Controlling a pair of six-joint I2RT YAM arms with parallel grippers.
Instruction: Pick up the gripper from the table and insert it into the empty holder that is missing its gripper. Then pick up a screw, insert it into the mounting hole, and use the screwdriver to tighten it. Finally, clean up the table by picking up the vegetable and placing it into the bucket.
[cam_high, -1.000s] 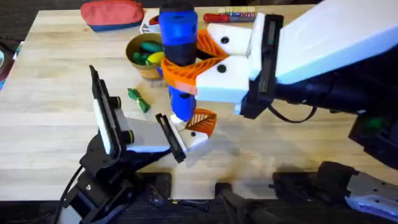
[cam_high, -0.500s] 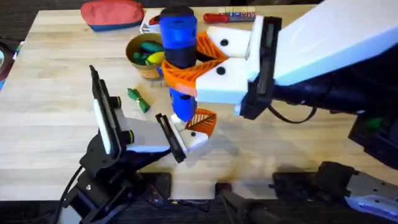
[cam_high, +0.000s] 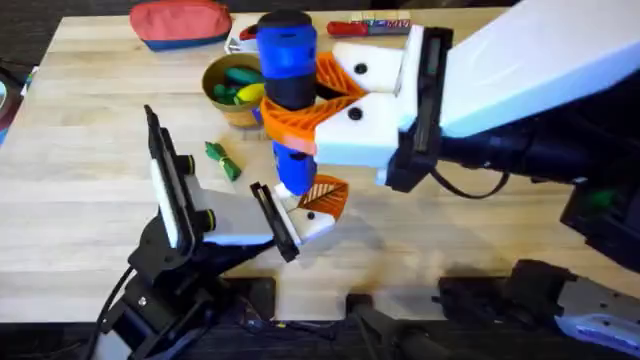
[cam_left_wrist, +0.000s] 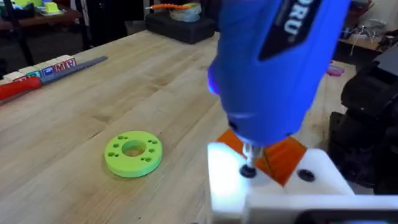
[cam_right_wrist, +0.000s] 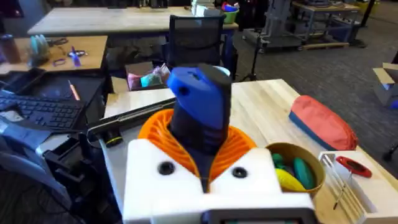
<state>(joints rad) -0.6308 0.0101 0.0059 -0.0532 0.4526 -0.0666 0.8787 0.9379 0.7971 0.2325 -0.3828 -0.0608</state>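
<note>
Overhead unchanged from before: right end effector (cam_high: 300, 110) clamped on screwdriver (cam_high: 288, 60), tip at holder (cam_high: 310, 215).

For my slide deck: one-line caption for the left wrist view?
Blue screwdriver tip on a screw in the white holder.

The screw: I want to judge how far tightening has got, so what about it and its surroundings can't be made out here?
- Overhead: the screwdriver, held upright by the right gripper, covers its own tip and the screw.
- Left wrist: the screw head sits under the tip on the holder; too blurred to tell its depth.
- Right wrist: the screwdriver body hides everything below it.
- Left arm's jaws: they are closed.
</note>
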